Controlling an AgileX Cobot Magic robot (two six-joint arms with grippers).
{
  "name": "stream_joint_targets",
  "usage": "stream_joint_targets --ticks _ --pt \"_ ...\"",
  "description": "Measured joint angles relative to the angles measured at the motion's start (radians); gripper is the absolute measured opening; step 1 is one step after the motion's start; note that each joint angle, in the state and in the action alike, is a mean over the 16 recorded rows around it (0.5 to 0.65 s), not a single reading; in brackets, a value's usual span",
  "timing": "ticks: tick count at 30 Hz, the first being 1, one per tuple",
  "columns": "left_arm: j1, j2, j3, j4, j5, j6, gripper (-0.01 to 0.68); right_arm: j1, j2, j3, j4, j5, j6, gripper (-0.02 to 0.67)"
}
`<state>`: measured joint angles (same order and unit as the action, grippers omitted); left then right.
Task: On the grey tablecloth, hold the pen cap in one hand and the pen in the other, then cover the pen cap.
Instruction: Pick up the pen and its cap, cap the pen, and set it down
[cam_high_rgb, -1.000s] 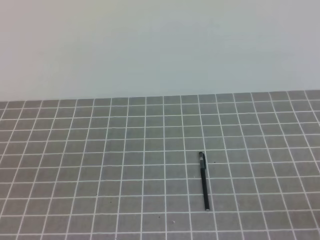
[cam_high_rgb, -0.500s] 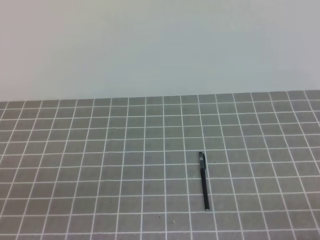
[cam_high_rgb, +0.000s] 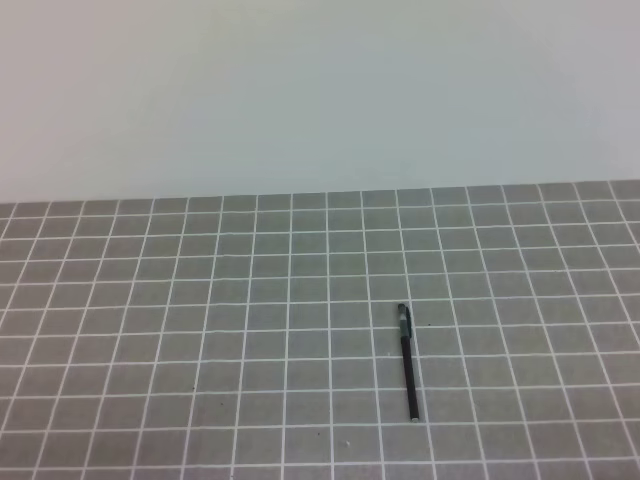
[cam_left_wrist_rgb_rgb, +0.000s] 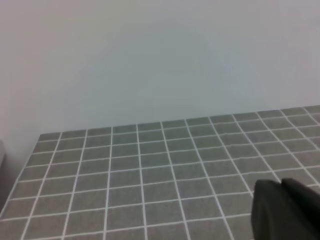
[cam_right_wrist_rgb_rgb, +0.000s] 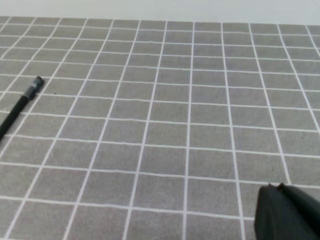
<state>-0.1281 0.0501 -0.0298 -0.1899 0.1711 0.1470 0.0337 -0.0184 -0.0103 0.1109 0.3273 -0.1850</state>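
On the grey tablecloth (cam_high_rgb: 200, 330), right of centre and toward the near edge in my high view, the pen (cam_high_rgb: 408, 365) is lying flat by itself. It is running almost straight along the grid lines, its thicker greyish end pointing away from me and its small silvery tip pointing toward the near edge. I am not making out the pen cap as a separate piece anywhere; whether that thicker far end is the cap already seated, I cannot tell at this sharpness.

Neither arm is showing in the high view. From the left wrist camera I am seeing only a dark corner of the left gripper (cam_left_wrist_rgb_rgb: 287, 212) at the lower right, hanging over bare cloth, with the pale wall (cam_left_wrist_rgb_rgb: 150, 60) behind the cloth's far edge. From the right wrist camera the right gripper (cam_right_wrist_rgb_rgb: 287, 212) is showing the same way, a dark block at the lower right, well apart from the pen (cam_right_wrist_rgb_rgb: 20, 107), which is lying diagonally at the left edge of that view. I am reading both grippers as closed together, with nothing between their fingers, and neither is touching the pen.
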Motion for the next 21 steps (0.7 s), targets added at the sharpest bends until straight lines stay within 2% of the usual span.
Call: stream_joint_targets --ticks 13,21 --pt "0.000 -0.058 0.031 0.091 0.134 -0.184 0.000 0.000 0.000 0.000 0.000 -0.001 0.000 0.004" --pt "0.000 -0.058 0.031 0.147 0.159 -0.251 0.000 0.000 0.000 0.000 0.000 -0.001 0.000 0.004"
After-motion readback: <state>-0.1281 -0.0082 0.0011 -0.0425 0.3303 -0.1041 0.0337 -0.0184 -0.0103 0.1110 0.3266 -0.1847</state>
